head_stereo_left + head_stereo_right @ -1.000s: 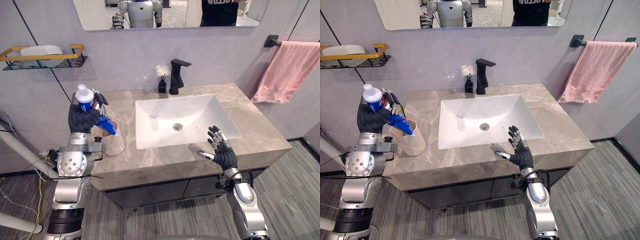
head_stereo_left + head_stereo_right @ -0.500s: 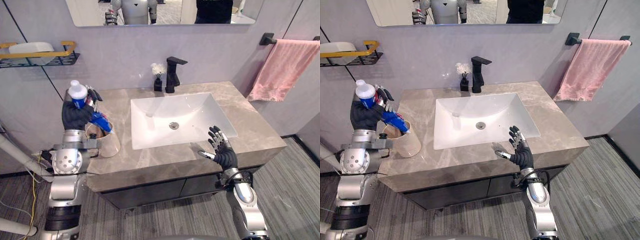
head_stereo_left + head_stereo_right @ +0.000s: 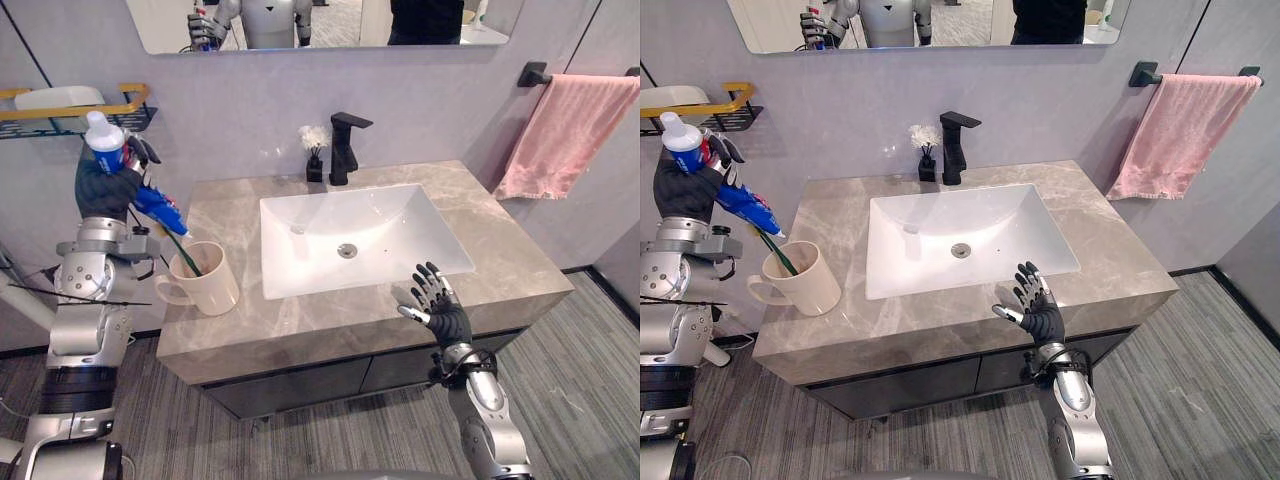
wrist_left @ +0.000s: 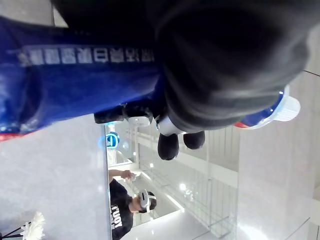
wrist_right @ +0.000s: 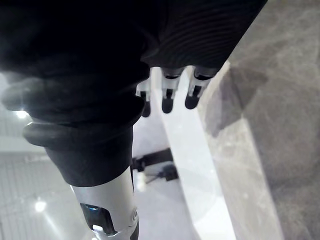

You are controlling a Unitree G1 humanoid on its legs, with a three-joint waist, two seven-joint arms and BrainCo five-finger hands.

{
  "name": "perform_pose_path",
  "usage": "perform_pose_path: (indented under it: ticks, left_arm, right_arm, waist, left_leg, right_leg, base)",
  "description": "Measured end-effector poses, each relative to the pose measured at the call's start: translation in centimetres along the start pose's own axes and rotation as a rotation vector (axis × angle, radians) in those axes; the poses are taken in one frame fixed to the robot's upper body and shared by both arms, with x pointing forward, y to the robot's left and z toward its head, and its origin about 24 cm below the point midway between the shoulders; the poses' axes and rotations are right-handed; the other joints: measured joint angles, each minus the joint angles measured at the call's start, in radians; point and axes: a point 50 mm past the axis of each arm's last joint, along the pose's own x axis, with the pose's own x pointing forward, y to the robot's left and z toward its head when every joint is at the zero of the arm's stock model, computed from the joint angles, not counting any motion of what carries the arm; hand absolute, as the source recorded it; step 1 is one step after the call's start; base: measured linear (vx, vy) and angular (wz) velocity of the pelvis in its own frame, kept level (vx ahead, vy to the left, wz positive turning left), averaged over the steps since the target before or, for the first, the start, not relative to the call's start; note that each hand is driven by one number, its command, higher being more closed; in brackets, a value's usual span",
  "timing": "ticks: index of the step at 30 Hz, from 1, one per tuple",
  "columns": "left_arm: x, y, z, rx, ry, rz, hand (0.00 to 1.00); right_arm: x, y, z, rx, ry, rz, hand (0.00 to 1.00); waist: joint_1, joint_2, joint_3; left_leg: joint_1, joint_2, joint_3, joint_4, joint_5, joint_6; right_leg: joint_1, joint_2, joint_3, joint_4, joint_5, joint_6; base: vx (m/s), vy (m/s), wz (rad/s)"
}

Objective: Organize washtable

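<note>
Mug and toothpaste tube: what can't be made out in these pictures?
Mug, left eye view: its wall hides the lower end of the green stem standing in it.
Toothpaste tube, eye and left wrist views: the left hand curled round it covers its middle.
White item on the wall shelf, right eye view: cut off by the left edge, too small to identify.

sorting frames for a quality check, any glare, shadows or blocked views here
Left eye view: even light, the mirror reflects the room, sheen on the sink. Left wrist view: the left hand and its blue toothpaste tube loom dark and close, bright lights mirrored behind. Right wrist view: the right hand sits dark in front, a shadow on the countertop beside it.
</note>
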Motion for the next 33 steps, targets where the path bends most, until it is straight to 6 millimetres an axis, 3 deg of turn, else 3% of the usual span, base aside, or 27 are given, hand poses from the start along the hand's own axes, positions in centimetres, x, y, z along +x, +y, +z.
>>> perform_pose_path:
  ticks: [11,16,33]
  left_arm:
    - [-0.2,0.4,-0.7,-0.004,0.034,0.007,1.00]
    - [-1.6,0.8,-2.0,-0.015,0.086,0.023,1.00]
    - [-3.6,0.0,-0.9,-0.072,0.028,0.032,1.00]
  right_arm:
    - [-0.1,-0.1,-0.3,0.019,0.013,-0.003,0.00]
    - [-0.1,-0.1,-0.3,0.018,0.013,0.006,0.00]
    - [-0.1,-0.1,-0.3,0.017,0.012,0.009,0.00]
  waist:
    - [-0.002,0.002,0.001]
    - [-0.004,0.005,0.004]
    - [-0.020,0.007,0.012]
  left_leg:
    - [0.000,0.000,0.003,-0.002,0.000,0.000]
    - [0.000,0.000,0.007,-0.002,-0.001,0.001]
    - [0.000,0.000,0.008,-0.003,-0.002,0.001]
  right_leg:
    - [-0.001,0.000,0.003,-0.004,0.000,0.000]
    - [-0.002,0.000,0.007,-0.007,0.003,0.001]
    - [0.001,0.000,0.008,-0.013,0.006,0.000]
  base:
    - [0.00,0.000,0.00]
    - [0.00,0.000,-0.01]
    - [0.00,0.000,0.00]
